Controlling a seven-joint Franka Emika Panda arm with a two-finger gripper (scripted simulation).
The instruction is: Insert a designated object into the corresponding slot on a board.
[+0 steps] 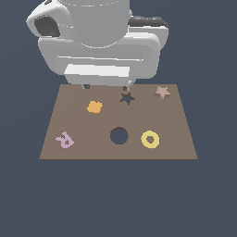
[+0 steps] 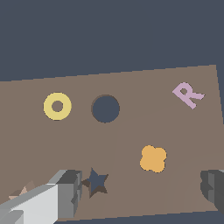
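Observation:
The pale tan-pink star (image 1: 162,92) lies flat near the far corner of the brown board (image 1: 83,149), on the exterior view's right. The dark star-shaped slot (image 1: 127,98) is cut in the board just beside it, toward the exterior view's left. My gripper (image 1: 105,87) hangs over the board's far edge, open and empty, with one fingertip (image 1: 125,88) close above the slot. In the wrist view the gripper (image 2: 140,192) is open. The slot (image 2: 96,181) sits next to one finger (image 2: 65,197). The star (image 2: 24,190) is partly hidden behind that finger.
On the board are an orange blob (image 1: 94,107), a round dark hole (image 1: 119,135), a yellow ring (image 1: 150,139) and a pink letter R (image 1: 65,140). They also show in the wrist view: blob (image 2: 153,158), hole (image 2: 105,108), ring (image 2: 57,106), R (image 2: 188,94).

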